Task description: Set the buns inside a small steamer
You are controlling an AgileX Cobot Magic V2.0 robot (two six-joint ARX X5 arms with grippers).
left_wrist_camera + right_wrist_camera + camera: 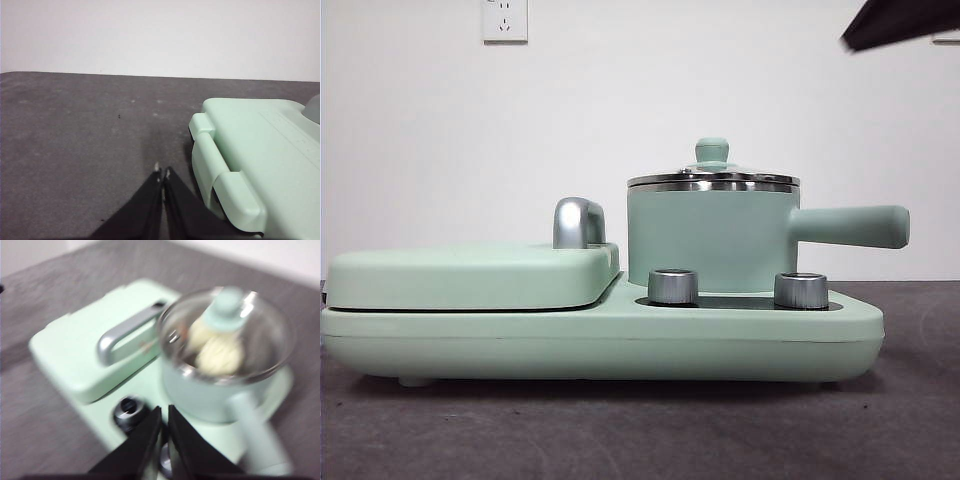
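- Front view: small steamer (712,235) parked on the right half of the mint cooker base (600,335), glass lid (713,180) seated flat on the steel rim, green knob up top, straight side handle (850,226) sticking out to the right. Flat lidded griddle (470,275) with its chrome handle (578,222) just beside the pot on the left. Two steel dials (673,286) in front of the pot. Can't see inside the pot from this height, so no buns showing here. Only a dark arm tip at the top right corner, well clear of everything.
- Left wrist view: left gripper (161,172) hanging over bare dark table (75,140), jaws pressed together with nothing between them. Griddle end of the cooker just beside it. Looks like the waiting arm.
- Right wrist view: blurry, but good enough. Right gripper (164,415) up above the dial side of the cooker, jaws close together with only a thin slit, pinching nothing. Both buns (215,347) visible through the glass lid, sitting inside the steamer, touching each other, partly hidden under the knob.
- Guessing the job is basically done: buns in, lid on.
- Possible trouble from here: side handle sits near the right gripper's line, so a sloppy pull-back could clip it and spin or shove the pot. Same bump could knock the lid askew, since it probably just rests on the rim.
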